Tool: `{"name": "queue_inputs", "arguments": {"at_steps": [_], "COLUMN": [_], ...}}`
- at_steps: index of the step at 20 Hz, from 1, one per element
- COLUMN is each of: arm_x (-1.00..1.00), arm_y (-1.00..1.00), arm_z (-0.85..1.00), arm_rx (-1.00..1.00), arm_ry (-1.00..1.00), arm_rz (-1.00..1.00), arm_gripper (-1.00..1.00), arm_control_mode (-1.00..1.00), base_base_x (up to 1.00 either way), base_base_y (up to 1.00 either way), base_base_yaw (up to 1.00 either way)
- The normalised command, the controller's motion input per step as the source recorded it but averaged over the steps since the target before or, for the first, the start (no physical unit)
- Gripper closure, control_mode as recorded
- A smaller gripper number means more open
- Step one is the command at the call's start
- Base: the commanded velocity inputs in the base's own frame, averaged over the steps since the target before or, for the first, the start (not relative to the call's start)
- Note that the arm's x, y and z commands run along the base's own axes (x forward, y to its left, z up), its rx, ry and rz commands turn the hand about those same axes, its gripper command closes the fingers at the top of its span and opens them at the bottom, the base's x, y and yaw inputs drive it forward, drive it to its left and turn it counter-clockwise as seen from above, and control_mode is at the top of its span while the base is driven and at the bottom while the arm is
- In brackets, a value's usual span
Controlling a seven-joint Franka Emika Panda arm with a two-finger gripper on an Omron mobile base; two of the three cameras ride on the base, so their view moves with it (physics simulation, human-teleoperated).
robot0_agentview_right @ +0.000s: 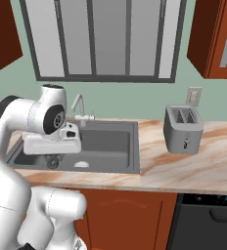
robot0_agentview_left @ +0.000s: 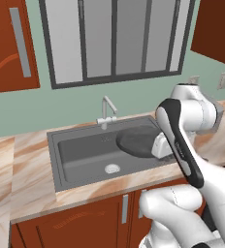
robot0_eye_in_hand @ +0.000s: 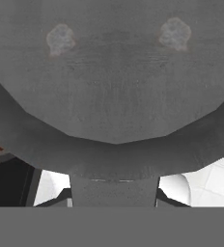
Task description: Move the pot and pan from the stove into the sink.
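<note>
Pan [robot0_agentview_left: 136, 142], shallow, dark grey and speckled, hangs over the right half of the sink [robot0_agentview_left: 75, 162], its round dish level and just above the basin, not yet set down on the floor as far as the left base view shows. In the hand view the pan [robot0_eye_in_hand: 114, 87] spreads across the frame with its handle stub running down between the finger tips, so the gripper [robot0_agentview_left: 162, 147] reads as standing well open, a finger on each side of that wide handle. The step in hand looks like the delivery of the pan into the sink. The next move, as I judge it, calls for lowering it until it rests on the basin floor near the drain [robot0_agentview_left: 112, 168], clear of the faucet [robot0_agentview_left: 107, 110], then parting the jaws and lifting away.
</note>
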Motion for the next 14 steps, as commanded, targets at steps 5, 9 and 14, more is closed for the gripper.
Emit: {"name": "queue_inputs", "arguments": {"at_steps": [5,9,14], "arm_x": [0.28,0.34,0.39], "arm_y": [-0.02,0.00,0.00], "arm_z": [-0.03,-0.04,-0.07], "arm_rx": [0.00,0.00,0.00], "arm_ry": [0.12,0.13,0.15], "arm_rz": [0.05,0.05,0.05], "arm_gripper": [1.00,1.00,1.00], "arm_control_mode": [-1.00,-1.00,-1.00], "base_base_x": [0.00,0.00,0.00], "base_base_y": [0.00,0.00,0.00], "base_base_yaw": [0.00,0.00,0.00]}}
